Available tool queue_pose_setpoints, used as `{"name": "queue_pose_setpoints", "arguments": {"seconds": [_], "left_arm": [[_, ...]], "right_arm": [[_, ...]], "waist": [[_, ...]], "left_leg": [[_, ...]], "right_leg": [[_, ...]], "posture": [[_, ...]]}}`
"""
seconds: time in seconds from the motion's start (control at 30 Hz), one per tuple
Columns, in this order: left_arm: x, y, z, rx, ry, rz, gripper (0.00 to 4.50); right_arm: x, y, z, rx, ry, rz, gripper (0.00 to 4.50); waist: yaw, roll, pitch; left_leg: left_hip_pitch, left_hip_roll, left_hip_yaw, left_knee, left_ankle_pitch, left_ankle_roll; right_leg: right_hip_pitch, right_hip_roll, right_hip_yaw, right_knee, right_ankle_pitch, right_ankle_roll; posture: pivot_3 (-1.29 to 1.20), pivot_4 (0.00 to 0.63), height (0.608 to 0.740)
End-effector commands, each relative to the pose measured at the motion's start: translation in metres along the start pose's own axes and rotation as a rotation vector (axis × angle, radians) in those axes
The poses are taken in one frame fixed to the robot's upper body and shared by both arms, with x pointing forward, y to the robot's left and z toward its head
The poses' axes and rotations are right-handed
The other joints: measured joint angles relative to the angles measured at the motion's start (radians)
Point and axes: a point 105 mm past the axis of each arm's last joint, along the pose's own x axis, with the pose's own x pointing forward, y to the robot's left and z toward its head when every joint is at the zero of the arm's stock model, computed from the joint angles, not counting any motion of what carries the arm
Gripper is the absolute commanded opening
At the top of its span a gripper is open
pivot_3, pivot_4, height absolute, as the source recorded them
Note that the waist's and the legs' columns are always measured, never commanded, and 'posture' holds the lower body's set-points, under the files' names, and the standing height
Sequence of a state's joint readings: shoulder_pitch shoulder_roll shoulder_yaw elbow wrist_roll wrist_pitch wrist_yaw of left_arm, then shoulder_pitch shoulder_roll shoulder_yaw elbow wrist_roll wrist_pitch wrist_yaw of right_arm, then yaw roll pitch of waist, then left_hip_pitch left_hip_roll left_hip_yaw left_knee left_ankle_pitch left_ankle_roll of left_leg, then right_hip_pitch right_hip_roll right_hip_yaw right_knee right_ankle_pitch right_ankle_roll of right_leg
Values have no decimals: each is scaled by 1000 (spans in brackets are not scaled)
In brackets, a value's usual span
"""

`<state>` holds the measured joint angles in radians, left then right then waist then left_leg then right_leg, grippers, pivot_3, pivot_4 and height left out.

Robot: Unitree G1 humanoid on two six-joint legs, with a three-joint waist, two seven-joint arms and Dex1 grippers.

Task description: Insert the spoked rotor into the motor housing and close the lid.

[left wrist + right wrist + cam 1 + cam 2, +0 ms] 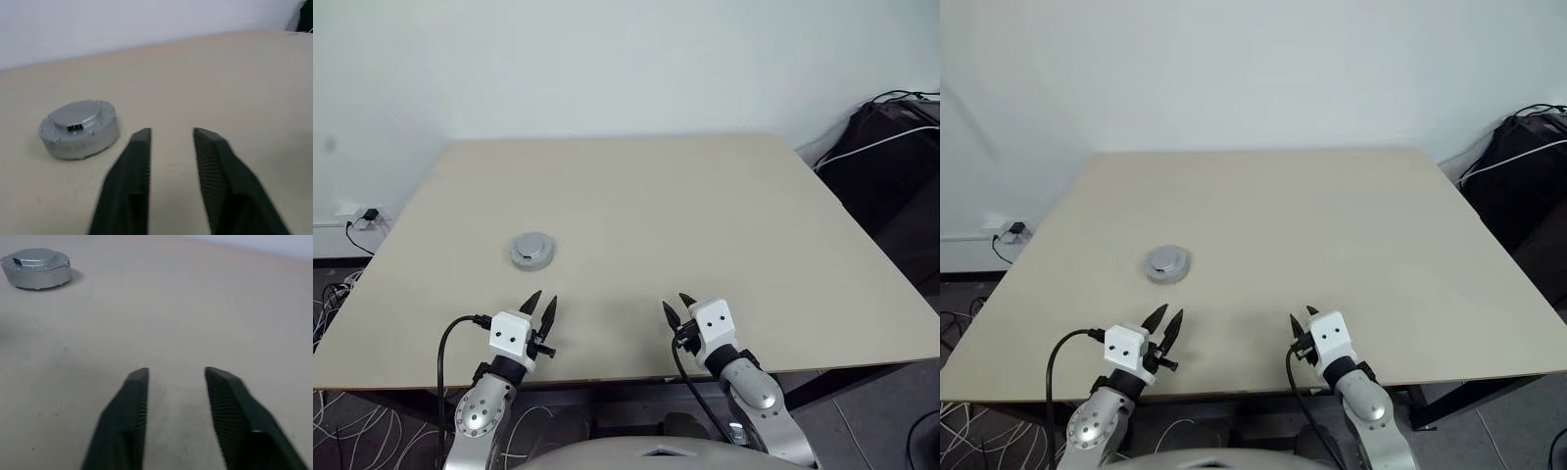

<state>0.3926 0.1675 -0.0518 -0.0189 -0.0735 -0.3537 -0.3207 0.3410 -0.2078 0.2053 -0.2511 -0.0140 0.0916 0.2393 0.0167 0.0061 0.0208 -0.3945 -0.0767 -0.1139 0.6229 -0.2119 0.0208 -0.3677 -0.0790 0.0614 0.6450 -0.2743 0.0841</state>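
Sitting closed on the pale bench (705,225), the motor housing (531,251) appears as a round silver-grey puck, its lid (78,116) on top with a small dark mark on the upper face. It lies toward the robot's left half of the bench, away from the near edge.

Left gripper (540,306) hovers near the bench's front edge, its two black fingers (132,176) parted with a clear gap and nothing between them. From this gripper the housing lies at about 12 o'clock, near but apart, no contact.

Right gripper (676,307) is also at the front edge, at about 3 o'clock from the left one, fingers (222,416) spread with bare bench between them and empty. From it the housing lies at roughly 10 o'clock, well apart.

Both grippers point away from the robot across the bench. A dark bag (891,147) with cables sits beyond the bench's right side.
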Motion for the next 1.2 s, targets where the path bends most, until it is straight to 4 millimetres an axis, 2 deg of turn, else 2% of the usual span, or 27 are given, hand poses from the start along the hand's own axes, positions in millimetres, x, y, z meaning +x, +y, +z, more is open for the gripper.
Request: {"name": "queue_pose_setpoints", "arguments": {"seconds": [0.03, 0.07, 0.1, 0.47, 0.8, 0.93, 1.2], "left_arm": [[1, 2, 5, -17, -48, -2, 183], [2, 1, 4, -20, -50, -5, 0], [2, 1, 4, -22, -52, -7, 0], [11, 2, 12, -33, -75, 27, 0], [11, -8, 24, -12, -90, 40, 0], [10, -5, 27, -4, -88, 63, 0], [14, 15, 34, -24, -91, 181, 0]], "right_arm": [[0, -7, 11, -9, -48, -29, 563], [-1, -8, 11, -9, -48, -32, 199], [-1, -8, 11, -9, -49, -34, 23], [1, -6, 15, -4, -68, -29, 23], [1, -9, 18, -33, -89, -41, 23], [2, -12, 19, -38, -91, -48, 23], [4, -12, 22, -39, -102, -51, 23]], "waist": [[0, 0, 0], [0, 0, 0], [0, 0, 0], [1, 0, 0], [1, 0, 1], [1, -1, 1], [1, -1, 1]], "left_leg": [[0, 0, 0, 0, 0, 0], [0, 0, 0, 0, 0, 0], [0, 0, 0, 0, 0, 0], [0, 0, 0, 0, 0, 0], [0, 0, 0, 0, 0, 0], [0, 0, 0, 0, 0, 0], [0, 0, 0, 0, 0, 0]], "right_leg": [[0, 0, 0, 0, 0, 0], [0, 1, 0, 0, 0, 0], [0, 1, 0, 0, 0, 0], [0, 1, 0, 0, 0, 0], [0, 2, 0, 0, 0, 0], [0, 1, 0, 0, 0, 0], [0, 1, -1, 0, 0, 0]], "posture": [[0, 0, 740], [0, 0, 740], [0, 0, 740], [0, 0, 740], [0, 0, 740], [0, 0, 740], [0, 0, 740]]}}
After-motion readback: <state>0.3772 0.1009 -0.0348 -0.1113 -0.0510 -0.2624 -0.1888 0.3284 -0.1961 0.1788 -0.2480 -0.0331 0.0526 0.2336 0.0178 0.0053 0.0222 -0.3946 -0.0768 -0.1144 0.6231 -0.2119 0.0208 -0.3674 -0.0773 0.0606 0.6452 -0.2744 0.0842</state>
